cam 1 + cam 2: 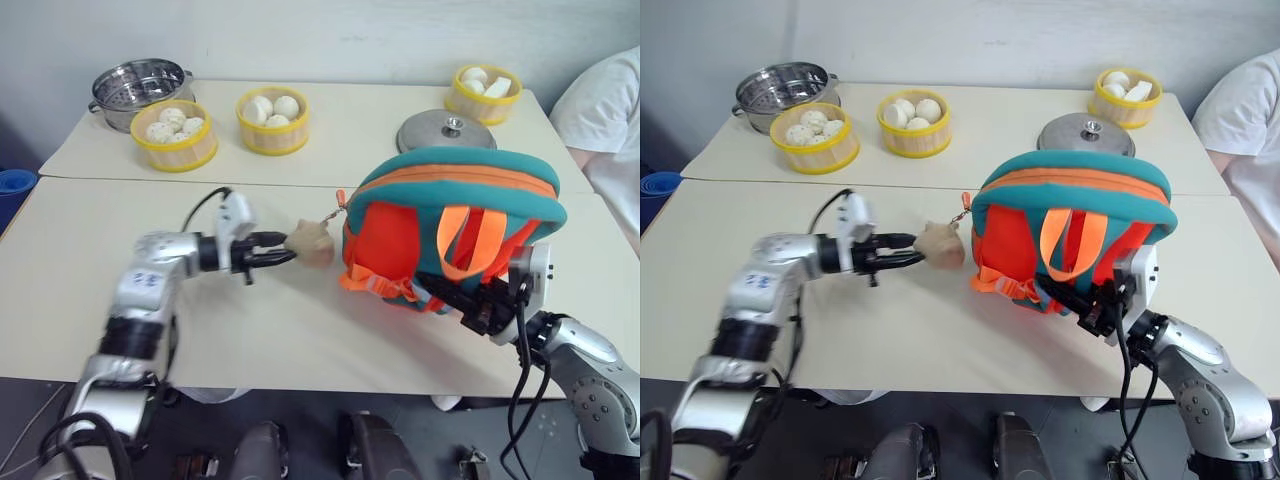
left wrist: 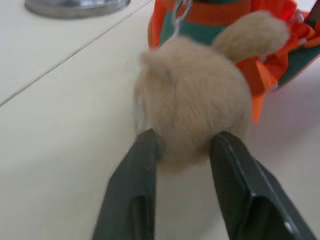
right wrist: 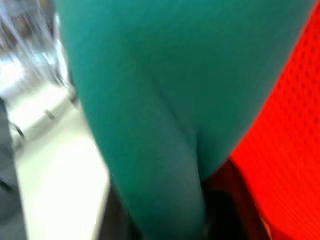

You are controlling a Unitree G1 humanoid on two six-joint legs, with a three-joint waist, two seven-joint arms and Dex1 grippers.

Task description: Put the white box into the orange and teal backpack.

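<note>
Close in front of us, our left hand [image 1: 283, 251] straddles the bear charm [image 1: 310, 243] with fingers apart, our right hand [image 1: 478, 305] holds the orange and teal backpack [image 1: 455, 225] up off the bench [image 1: 90, 250].

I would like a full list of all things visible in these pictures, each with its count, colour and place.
backpack: one, teal and orange, above the near table toward the right
plush bear charm: one, tan, hanging at the backpack's left side, between the left gripper's fingertips
steamer baskets: three, yellow, holding white buns, on the far table
metal pot: one, silver, far left corner
metal lid: one, silver, behind the backpack
tables: two, cream, set edge to edge
person's sleeve: one, white, far right
left gripper: black fingers, open around the charm
right gripper: black, at the backpack's lower right
</note>
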